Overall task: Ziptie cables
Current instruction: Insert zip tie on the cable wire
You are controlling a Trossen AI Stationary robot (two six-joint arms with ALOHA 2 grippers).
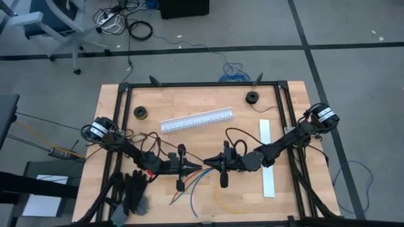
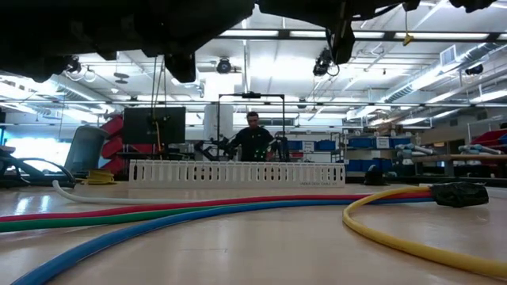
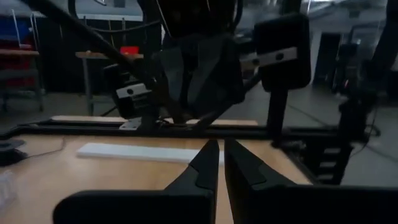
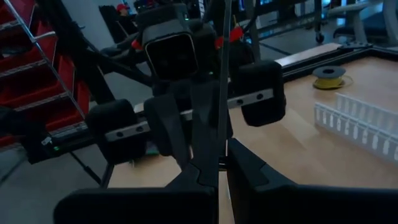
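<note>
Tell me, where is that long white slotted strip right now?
In the high view, the white slotted strip lies slanted near the table's middle, toward the far edge, between the yellow spool and the black spool.

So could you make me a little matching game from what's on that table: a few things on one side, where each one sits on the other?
Things:
1. slotted white channel
2. flat white strip
3. yellow cable
4. two pincers, left pincer and right pincer

Places:
A. near edge of the table, curled in a loop
B. tip to tip above the table's middle, both shut
C. far half of the table, lying at a slant
D. right side, under the right arm

Pairs: 1-C, 2-D, 3-A, 4-B
</note>
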